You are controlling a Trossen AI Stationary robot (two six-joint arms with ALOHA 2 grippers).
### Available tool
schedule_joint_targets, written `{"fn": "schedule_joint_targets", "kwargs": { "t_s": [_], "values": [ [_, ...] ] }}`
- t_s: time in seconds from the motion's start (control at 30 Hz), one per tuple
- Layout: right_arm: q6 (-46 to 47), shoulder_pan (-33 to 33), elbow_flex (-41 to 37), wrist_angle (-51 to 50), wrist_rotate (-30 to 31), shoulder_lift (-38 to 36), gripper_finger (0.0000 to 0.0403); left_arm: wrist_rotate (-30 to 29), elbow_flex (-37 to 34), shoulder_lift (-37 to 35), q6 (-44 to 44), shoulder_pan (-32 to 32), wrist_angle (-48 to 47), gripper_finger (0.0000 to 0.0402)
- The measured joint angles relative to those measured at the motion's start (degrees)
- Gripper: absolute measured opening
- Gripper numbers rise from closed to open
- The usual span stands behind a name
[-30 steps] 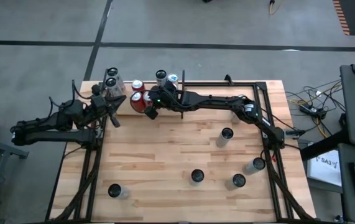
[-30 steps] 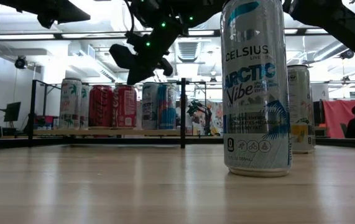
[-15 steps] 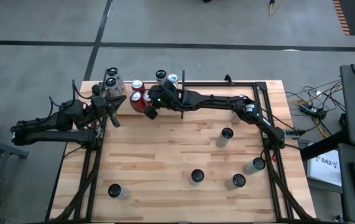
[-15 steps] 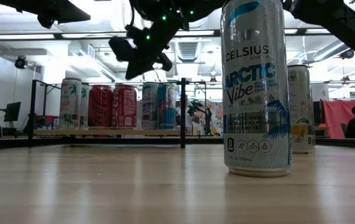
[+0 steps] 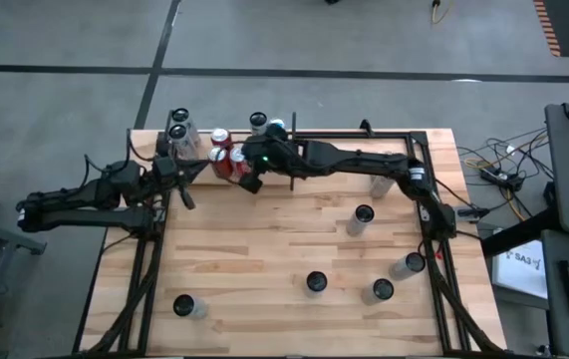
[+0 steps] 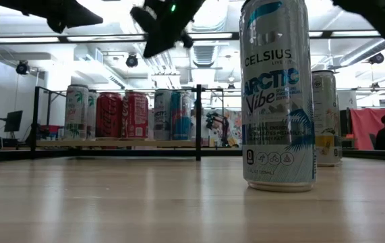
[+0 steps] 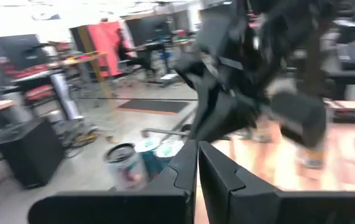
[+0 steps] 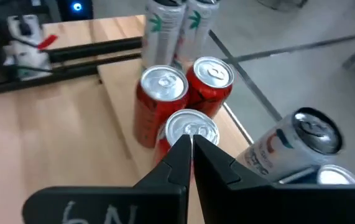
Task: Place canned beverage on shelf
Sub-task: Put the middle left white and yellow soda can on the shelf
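At the far side of the table, we see the right gripper pressed together above red cans on the shelf; the left gripper is likewise pressed together.

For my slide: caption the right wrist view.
Shut right gripper above three red cans on the shelf.
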Motion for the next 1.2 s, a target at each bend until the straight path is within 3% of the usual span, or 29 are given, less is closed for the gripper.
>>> {"fn": "schedule_joint_targets", "kwargs": {
  "t_s": [0.17, 0.27, 0.37, 0.5, 0.63, 0.9, 1.2],
  "values": [
    [-3.69, 4.62, -1.45, -3.89, 0.17, -5.64, 0.0009, 5.53, 1.09, 2.39, -4.83, -0.04, 0.24, 0.0],
    [-6.18, 8.16, -3.83, -4.04, 3.37, -9.05, 0.0009, 6.84, 1.21, 3.67, -8.97, -0.54, 0.18, 0.0],
    [-9.58, 11.66, -8.16, -0.3, 8.67, -12.51, 0.0009, 10.11, 0.8, 5.46, -13.89, -2.15, 0.33, 0.0],
    [-14.89, 14.41, -15.68, 9.03, 8.54, -17.8, 0.0009, 10.69, -0.37, 8.57, -18.34, -6.46, 4.18, 0.0],
    [-15.98, 15.45, -22.66, 9.95, 8.6, -23.71, 0.0009, 10.75, -0.67, 11.61, -20.88, -12.52, 7.89, 0.0],
    [3.27, 15.63, -29.14, -7.12, 7.23, -32.97, 0.0009, 3.8, -0.45, 15.89, -23.21, -24.64, 10.92, 0.0],
    [27.1, 15.61, -28.86, -31.57, 2.92, -35.56, 0.0009, 1.08, -0.39, 20.07, -22.31, -26.51, 17.96, 0.0]
  ]
}}
